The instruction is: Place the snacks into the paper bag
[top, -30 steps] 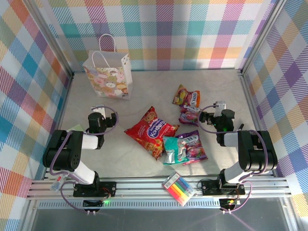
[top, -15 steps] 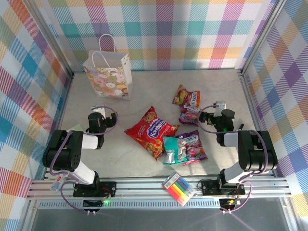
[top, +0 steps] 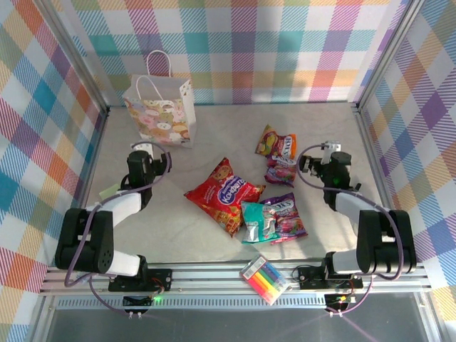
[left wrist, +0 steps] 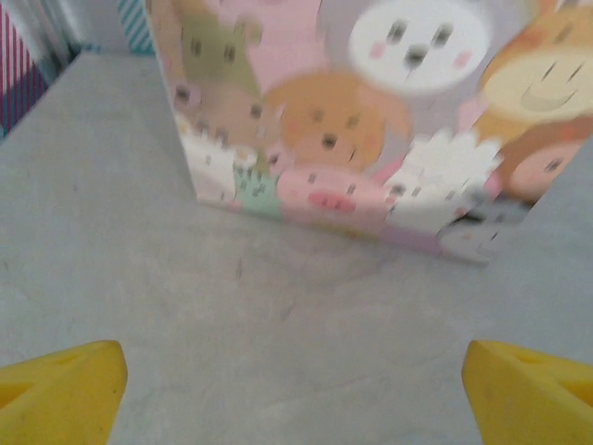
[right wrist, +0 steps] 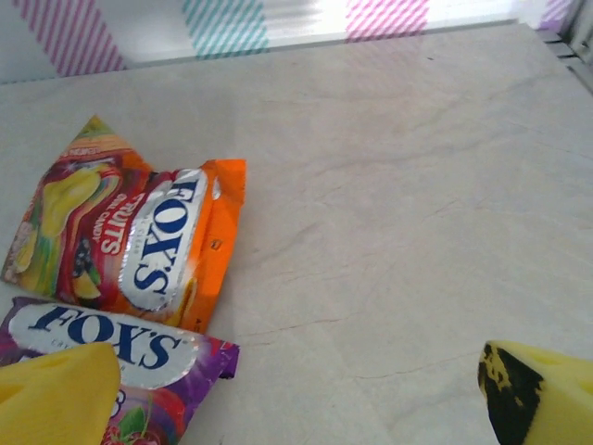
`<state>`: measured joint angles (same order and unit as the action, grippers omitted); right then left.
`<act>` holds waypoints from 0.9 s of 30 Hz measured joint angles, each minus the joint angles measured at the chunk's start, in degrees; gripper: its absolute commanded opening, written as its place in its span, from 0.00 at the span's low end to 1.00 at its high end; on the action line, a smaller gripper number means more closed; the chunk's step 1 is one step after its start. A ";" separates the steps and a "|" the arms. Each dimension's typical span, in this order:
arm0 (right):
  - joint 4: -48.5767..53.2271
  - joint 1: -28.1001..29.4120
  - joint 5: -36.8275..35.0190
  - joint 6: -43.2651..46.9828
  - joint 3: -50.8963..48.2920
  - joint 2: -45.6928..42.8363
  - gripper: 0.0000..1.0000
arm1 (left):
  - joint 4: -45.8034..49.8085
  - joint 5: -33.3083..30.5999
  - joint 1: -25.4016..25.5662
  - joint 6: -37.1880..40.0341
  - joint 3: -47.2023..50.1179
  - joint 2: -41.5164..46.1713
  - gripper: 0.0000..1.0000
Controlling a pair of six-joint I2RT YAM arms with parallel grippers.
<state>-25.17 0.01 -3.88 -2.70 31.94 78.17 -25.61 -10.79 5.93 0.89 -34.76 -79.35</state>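
White paper bag point(top: 160, 114), pastel animal print

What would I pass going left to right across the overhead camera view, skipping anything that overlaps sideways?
white paper gift bag with cartoon print → large glossy red chip bag → teal plastic packet → purple candy bag

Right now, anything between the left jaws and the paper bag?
Nothing. In the left wrist view, bare grey table runs from the open left jaws to the base of the paper bag; the top view agrees.
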 measured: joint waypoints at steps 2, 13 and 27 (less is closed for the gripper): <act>5.18 0.28 -1.49 -0.85 3.58 -0.55 0.99 | 5.31 -1.38 1.64 -0.17 -3.45 2.08 0.80; 31.17 3.52 -8.66 -9.29 14.95 -7.48 0.99 | 36.65 -10.86 16.92 -3.72 -22.69 4.28 0.63; 61.16 10.64 -11.34 -15.98 19.26 -19.06 1.00 | 60.67 -10.56 27.98 -13.70 -22.80 15.52 0.42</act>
<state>35.99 10.66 -15.22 -18.68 51.20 59.11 35.07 -21.34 33.91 -12.82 -57.56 -63.83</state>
